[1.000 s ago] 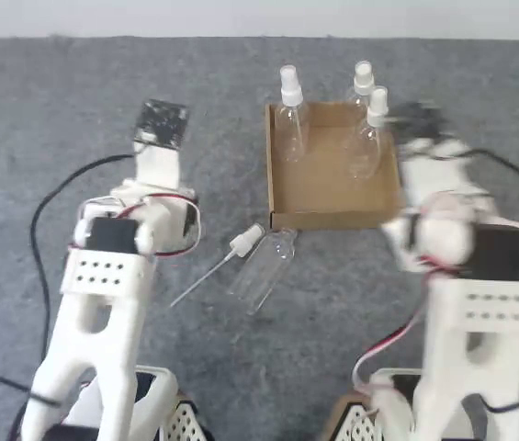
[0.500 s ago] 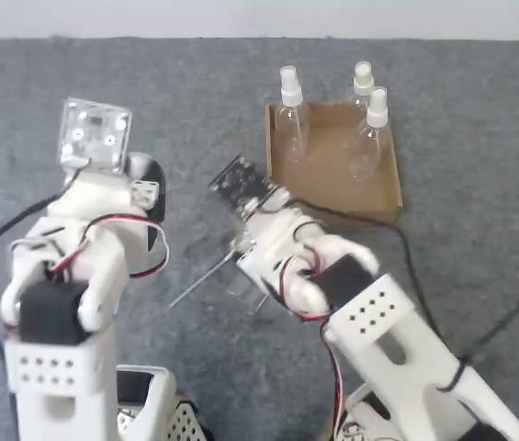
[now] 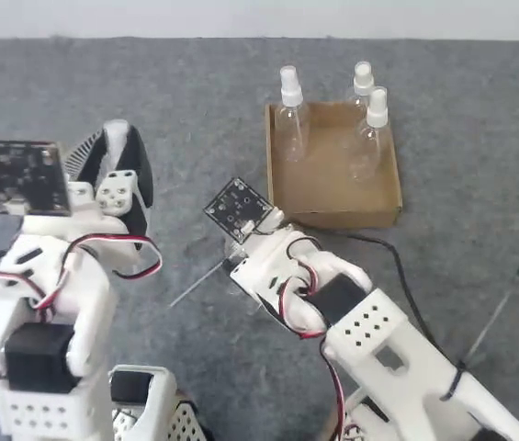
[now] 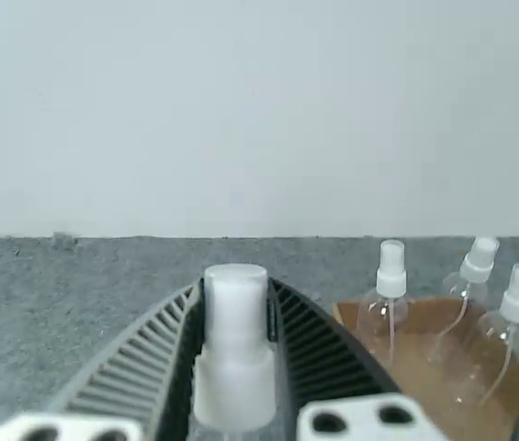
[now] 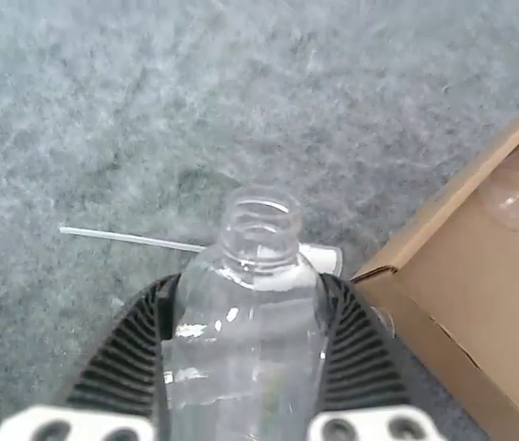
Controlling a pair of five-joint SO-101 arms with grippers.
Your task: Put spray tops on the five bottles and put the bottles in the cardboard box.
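Note:
My left gripper (image 3: 117, 152) is raised over the table's left side, shut on a white spray top (image 4: 234, 367) that stands upright between its fingers. My right gripper (image 3: 238, 262) is low at the table's middle, shut on a clear bottle (image 5: 245, 340) with an open neck. A loose spray top (image 5: 321, 259) lies on the carpet just beyond that bottle, its thin tube (image 3: 195, 283) pointing away from the box. The cardboard box (image 3: 332, 219) holds three capped bottles (image 3: 291, 119), standing upright.
Grey carpet covers the table. The box's near corner (image 5: 461, 303) is close beside the held bottle. A thin dark rod (image 3: 507, 294) sticks up at the right edge. Cables trail from both arms. Open carpet lies left of the box.
The right arm swung from beside the box to the table's middle with the bottle it already held. The left arm rose and tipped back, lifting its spray top.

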